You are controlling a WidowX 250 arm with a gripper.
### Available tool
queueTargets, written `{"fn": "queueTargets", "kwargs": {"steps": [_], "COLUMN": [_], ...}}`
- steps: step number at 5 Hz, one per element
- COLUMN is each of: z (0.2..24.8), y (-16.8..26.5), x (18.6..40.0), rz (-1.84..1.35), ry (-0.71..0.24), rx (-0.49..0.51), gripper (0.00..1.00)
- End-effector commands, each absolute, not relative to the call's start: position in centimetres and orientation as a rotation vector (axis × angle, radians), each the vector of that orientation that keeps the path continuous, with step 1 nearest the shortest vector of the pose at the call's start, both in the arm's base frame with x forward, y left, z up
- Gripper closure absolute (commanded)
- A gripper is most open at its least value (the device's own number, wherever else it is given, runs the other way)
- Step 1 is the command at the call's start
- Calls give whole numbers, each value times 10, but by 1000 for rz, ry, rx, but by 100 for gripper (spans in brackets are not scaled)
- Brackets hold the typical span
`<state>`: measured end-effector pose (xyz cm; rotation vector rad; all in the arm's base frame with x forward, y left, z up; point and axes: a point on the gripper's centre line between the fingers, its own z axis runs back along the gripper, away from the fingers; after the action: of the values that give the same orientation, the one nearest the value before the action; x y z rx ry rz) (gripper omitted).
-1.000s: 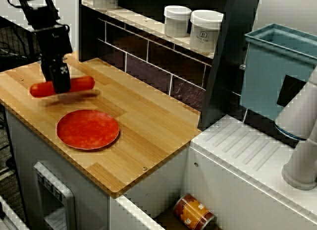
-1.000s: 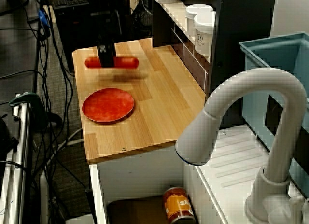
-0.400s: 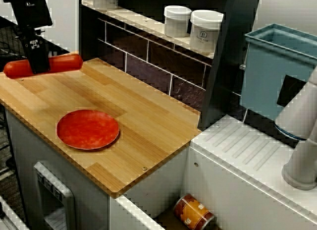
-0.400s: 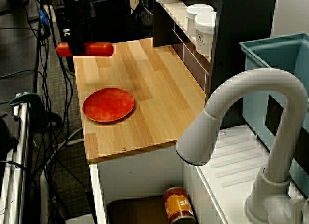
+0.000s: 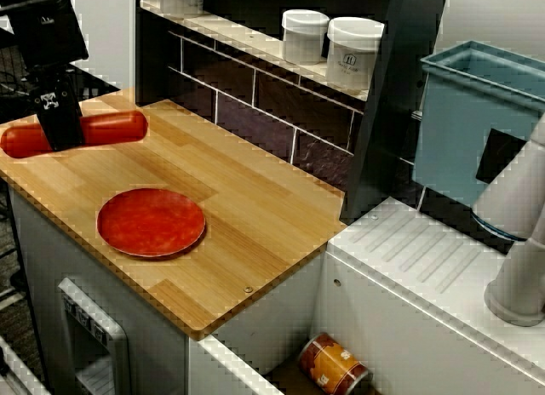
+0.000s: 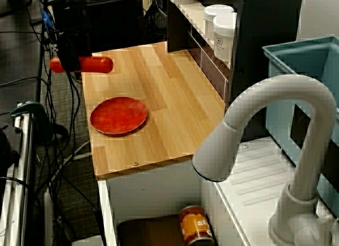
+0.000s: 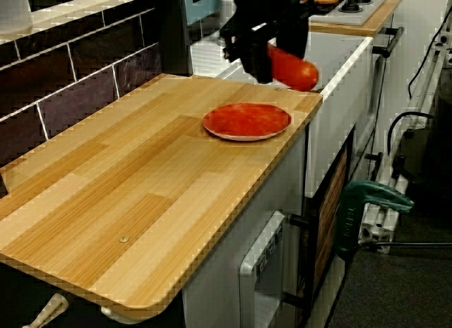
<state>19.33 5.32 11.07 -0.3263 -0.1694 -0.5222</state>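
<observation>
1. The pincer (image 5: 60, 129) is clamped around the middle of a red sausage (image 5: 115, 128), which sticks out level on both sides of it
2. A red plate (image 5: 151, 222) rests on the wooden counter (image 5: 255, 208), lower than the pincer and well apart from it

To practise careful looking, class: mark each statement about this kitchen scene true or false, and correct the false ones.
1. The tool grips a red sausage. True.
2. The sausage lies on the plate. False: the plate is bare, and the sausage is held apart from it.
3. White jars stand on the shelf. True.
4. The can stands upright beside the plate. False: it lies on its side down in the sink.
</observation>
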Motion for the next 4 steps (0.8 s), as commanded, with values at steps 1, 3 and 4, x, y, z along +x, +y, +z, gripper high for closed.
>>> {"fn": "queueTargets", "kwargs": {"steps": [1, 3, 4], "z": [81, 69, 66], "y": [40, 32, 29], "x": [212, 232, 236], "rz": [-579, -560, -567], "ry": [-203, -194, -195], "rx": [-208, -181, -174], "gripper": [100, 100, 100]}}
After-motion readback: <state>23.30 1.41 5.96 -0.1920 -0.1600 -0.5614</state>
